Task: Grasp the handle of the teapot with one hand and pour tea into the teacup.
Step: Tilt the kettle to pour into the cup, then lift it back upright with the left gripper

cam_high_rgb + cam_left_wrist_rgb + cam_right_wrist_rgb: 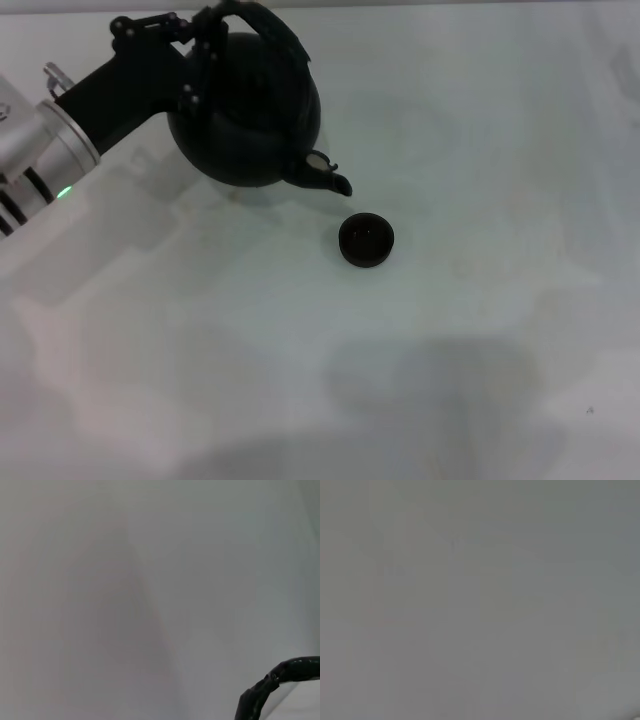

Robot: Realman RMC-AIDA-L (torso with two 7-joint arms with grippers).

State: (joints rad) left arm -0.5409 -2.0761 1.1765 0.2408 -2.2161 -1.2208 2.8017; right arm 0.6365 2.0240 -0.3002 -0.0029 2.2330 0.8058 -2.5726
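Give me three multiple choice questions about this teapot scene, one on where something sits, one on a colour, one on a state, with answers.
1. Where is the small round dark teacup relative to the large round matte-black teapot?
A. Just beyond the spout tip, nearer the robot
B. Behind the pot
C. Under the left arm

2. What colour is the table?
A. Dark brown
B. Pale whitish
C. Red

3. What is the state of the teapot?
A. Lying on its side, untouched
B. Upside down on the cup
C. Tilted spout-down, held at its arched black handle by the left gripper

Answers: 1 A, the cup sits apart, below the spout in the head view. 2 B, the surface looks pale throughout. 3 C, the spout points down toward the cup.
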